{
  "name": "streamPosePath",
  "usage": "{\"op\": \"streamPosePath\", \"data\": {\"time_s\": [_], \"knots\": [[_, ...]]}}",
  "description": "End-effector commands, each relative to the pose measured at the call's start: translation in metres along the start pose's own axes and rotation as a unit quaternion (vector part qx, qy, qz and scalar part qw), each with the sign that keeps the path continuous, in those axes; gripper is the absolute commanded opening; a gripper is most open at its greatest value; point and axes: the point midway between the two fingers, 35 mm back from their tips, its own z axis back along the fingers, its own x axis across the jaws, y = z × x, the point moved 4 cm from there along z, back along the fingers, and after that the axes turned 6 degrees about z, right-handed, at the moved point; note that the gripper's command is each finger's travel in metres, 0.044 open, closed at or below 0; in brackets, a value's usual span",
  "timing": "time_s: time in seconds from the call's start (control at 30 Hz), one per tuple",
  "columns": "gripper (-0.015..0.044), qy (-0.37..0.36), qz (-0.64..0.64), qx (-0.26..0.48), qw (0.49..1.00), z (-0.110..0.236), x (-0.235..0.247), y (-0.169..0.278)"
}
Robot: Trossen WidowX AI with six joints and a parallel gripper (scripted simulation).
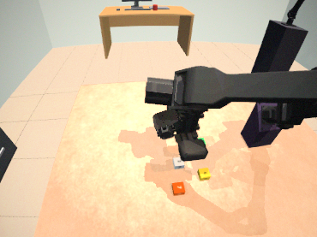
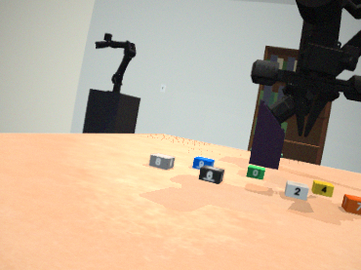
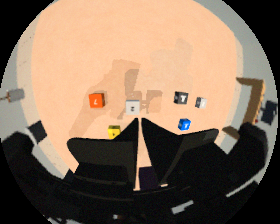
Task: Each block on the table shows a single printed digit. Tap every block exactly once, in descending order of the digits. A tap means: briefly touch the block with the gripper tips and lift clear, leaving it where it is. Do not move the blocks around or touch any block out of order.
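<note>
The dark hand [image 2: 308, 123] hangs clenched and empty, high above the small green digit block [image 2: 256, 172] mid-desk, so how many taps are finished cannot be judged.

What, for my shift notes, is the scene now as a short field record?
blocks: seven, all apart on the table
readable digits: white block 2; yellow block 4
digits unclear: grey block, blue block, black block, green block, orange block
hand: shut, holding nothing
hand position: raised above the table, touching no block
</note>
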Motion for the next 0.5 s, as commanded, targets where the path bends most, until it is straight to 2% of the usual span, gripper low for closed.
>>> {"op": "streamPosePath", "data": {"time_s": [0.0,0.47], "knots": [[0.0020,-0.008,-0.008,0.015,1.000,-0.044,0.002,0.009],[0.0020,-0.009,-0.008,0.015,1.000,-0.060,0.002,0.009]]}}
